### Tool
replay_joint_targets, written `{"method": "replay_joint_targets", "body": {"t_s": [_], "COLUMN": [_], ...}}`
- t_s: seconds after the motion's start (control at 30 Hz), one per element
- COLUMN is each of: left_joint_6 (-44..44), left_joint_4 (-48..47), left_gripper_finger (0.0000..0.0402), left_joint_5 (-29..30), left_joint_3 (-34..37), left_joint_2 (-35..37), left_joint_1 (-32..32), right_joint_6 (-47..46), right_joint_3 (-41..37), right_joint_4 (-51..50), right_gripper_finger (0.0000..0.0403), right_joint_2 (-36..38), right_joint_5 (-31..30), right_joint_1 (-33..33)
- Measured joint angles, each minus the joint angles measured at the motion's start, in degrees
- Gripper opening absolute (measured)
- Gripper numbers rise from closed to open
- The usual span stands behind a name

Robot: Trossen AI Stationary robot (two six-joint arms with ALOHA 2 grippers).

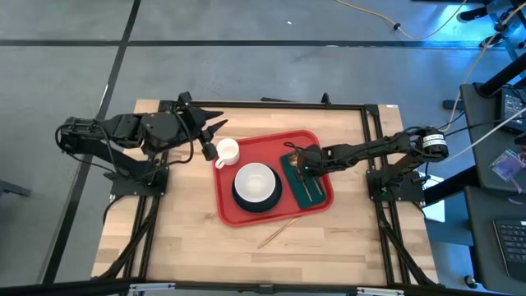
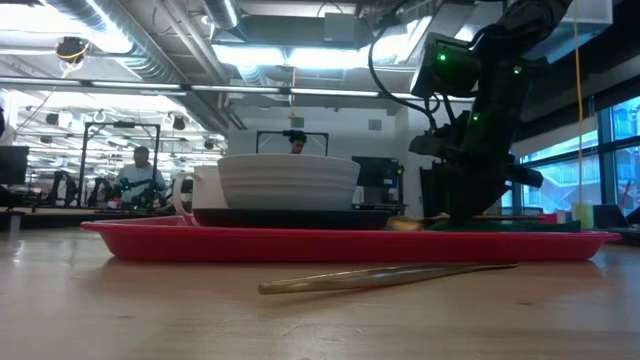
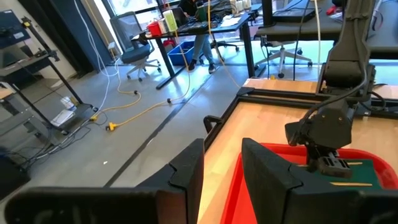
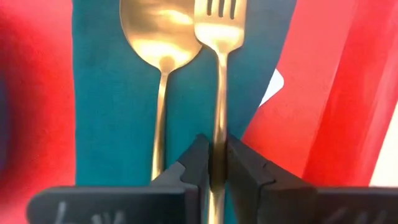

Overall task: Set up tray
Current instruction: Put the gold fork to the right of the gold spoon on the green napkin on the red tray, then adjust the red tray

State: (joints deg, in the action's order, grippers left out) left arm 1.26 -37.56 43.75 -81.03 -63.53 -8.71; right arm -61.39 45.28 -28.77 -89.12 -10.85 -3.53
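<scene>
Wood table (image 1: pixel 189 238): tray (image 1: pixel 316 140) holds bowl (image 1: pixel 256 182), napkin (image 1: pixel 293 164), fork (image 4: pixel 219 93), spoon (image 4: pixel 160 50).

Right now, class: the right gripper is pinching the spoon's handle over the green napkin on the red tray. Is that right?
Not quite. The right wrist view shows the right gripper pinching the fork, not the spoon beside it; both lie on the green napkin on the red tray.

The right arm reaches in from its base with its elbow bent, wrist bent down, and the right gripper (image 1: pixel 304 169) hangs low with its fingers (image 4: pixel 194 163) nearly together. The left gripper (image 1: pixel 215 130) rests raised near its base, jaws partly apart, pointing toward the right gripper.
</scene>
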Motion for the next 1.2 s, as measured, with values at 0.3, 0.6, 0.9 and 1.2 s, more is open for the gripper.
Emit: {"method": "replay_joint_targets", "body": {"t_s": [0.3,0.6,0.9,1.2], "left_joint_6": [0.0,0.1,0.1,0.1], "left_joint_4": [0.0,-0.6,-1.6,-2.3], "left_gripper_finger": [0.0102,0.0102,0.0102,0.0102], "left_joint_5": [-0.2,-0.3,-0.2,-0.2], "left_joint_3": [0.0,0.0,0.0,0.0], "left_joint_2": [0.0,0.0,0.0,0.0], "left_joint_1": [0.0,0.0,0.0,0.0], "right_joint_6": [-0.1,-5.7,-6.1,-9.3], "right_joint_3": [0.0,0.1,0.1,0.1], "right_joint_4": [-2.5,-6.8,-6.8,-6.2], "right_gripper_finger": [0.0136,0.0156,0.0156,0.0151], "right_joint_2": [0.0,0.1,6.0,11.4], "right_joint_5": [0.0,3.5,3.1,1.1], "right_joint_1": [0.0,0.1,0.1,0.1]}}
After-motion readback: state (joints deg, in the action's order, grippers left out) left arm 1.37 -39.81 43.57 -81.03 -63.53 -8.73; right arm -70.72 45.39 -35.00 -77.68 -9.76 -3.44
